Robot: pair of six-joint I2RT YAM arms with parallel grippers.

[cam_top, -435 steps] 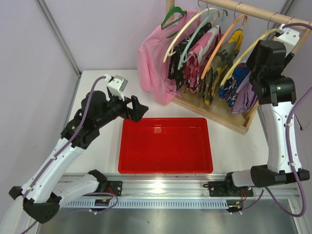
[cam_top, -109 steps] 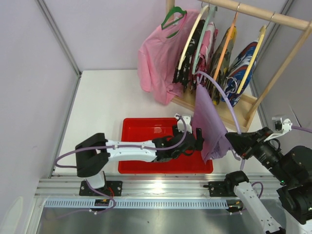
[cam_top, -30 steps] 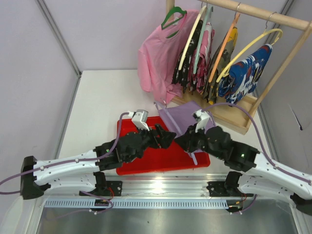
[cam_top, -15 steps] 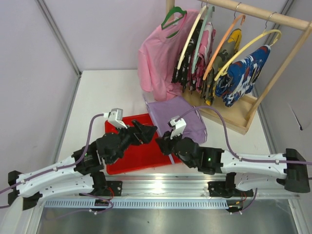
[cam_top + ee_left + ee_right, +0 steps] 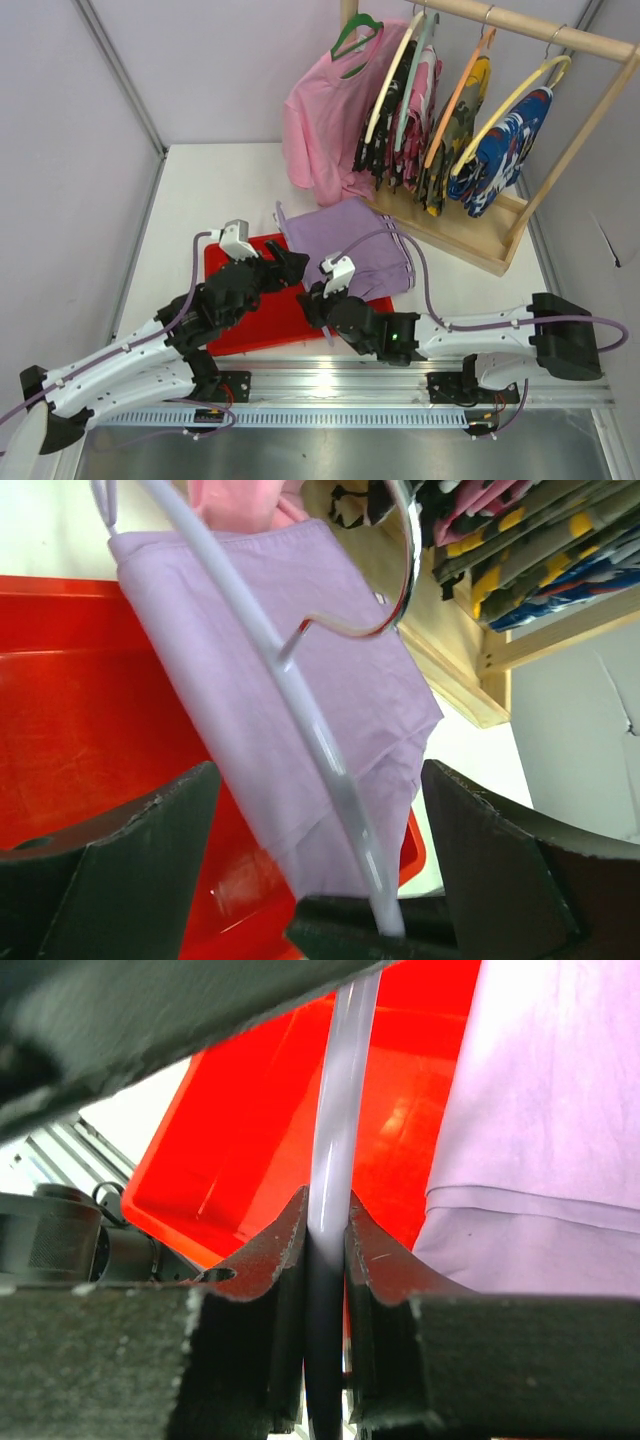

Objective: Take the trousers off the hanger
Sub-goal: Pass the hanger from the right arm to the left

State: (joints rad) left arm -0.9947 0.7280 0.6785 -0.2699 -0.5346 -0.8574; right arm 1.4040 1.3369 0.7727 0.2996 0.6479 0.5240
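**Status: lavender trousers down at tray, hanger clamped by R fingers**

Item 1, lavender trousers point(image 5: 352, 243): lying spread and fairly flat, partly over the far right corner of the red tray point(image 5: 245, 325), the rest on the table point(image 5: 215, 190), just in front of the wooden rack point(image 5: 470, 243). Off the rack's rail.

Item 2, hanger point(image 5: 300, 715): pale rod runs diagonally across the cloth, metal hook curving above it toward the rack. L wrist view shows the rod held above the lavender cloth. Cannot tell whether the cloth is still threaded on it.

Item 3, R fingers point(image 5: 312, 300): clenched on the hanger rod, one finger each side, no gap showing. R arm lies low along the near table edge, reaching left over the tray.

Item 4, L fingers point(image 5: 288, 266): spread wide, gripping nothing. Hanger rod and edge of the cloth pass between them. Positioned over the tray's far edge, close to the R fingers.

Item 5, black speckled trousers point(image 5: 370, 150): hanging on the rack among other garments, next to the pink shirt point(image 5: 315, 130). Blue-red-white garment point(image 5: 500, 140) hangs at the rack's right end.
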